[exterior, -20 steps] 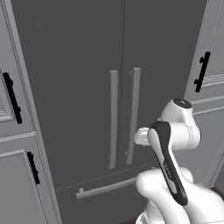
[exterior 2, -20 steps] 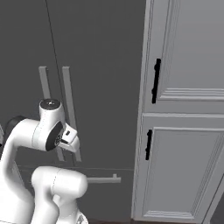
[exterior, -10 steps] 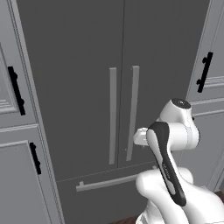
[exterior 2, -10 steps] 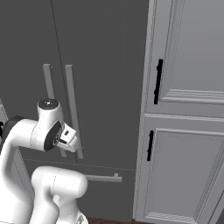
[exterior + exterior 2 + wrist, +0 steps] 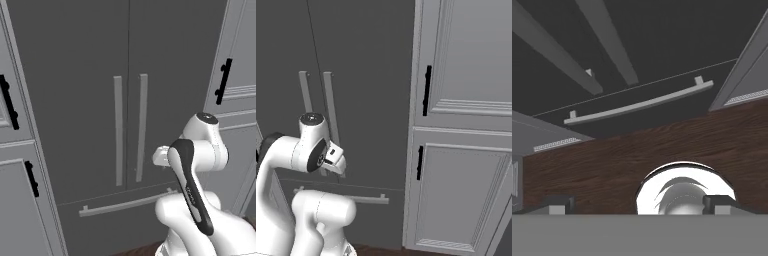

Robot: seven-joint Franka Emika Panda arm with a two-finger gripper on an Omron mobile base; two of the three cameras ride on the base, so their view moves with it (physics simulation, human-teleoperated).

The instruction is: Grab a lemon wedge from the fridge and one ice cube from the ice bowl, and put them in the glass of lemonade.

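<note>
Closed fridge (image 5: 100, 60) ahead of claw (image 5: 639, 204), spread wide, holding nothing. Best to raise, square up to a door handle (image 5: 141, 127), then close fully before pulling.

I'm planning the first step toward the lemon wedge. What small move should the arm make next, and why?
Probably raise the open gripper toward one of the fridge's upright door handles. Both doors are shut, and the arm is folded low with the hand pointed down at the floor and the drawer handle.
</note>
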